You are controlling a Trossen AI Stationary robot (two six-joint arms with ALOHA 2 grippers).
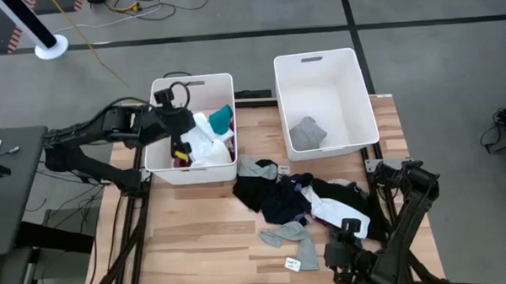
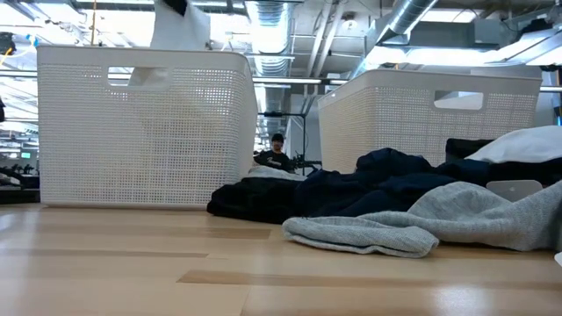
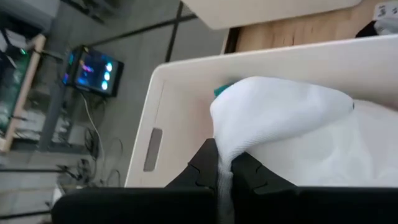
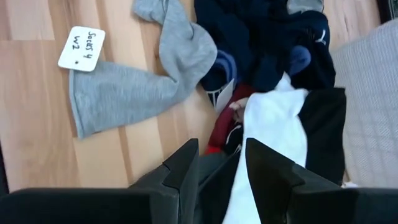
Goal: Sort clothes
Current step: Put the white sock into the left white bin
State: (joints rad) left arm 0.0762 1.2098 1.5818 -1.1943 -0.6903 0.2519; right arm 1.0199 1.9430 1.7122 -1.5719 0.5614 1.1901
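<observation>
While the left gripper (image 3: 225, 171) is closed on a white garment (image 3: 280, 118) above the left bin (image 1: 163, 166), the right gripper (image 4: 221, 165) hangs half-open over the pile (image 1: 301, 199); such limp, light cloth is best pinched at 1 raised fold.

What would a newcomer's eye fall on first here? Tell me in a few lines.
First, the dark heap of clothes on the table's near right, in front of the right bin, which holds one grey piece. Next, the left end effector, shut on a white garment over the fuller left bin. The right end effector hovers over the heap.
</observation>
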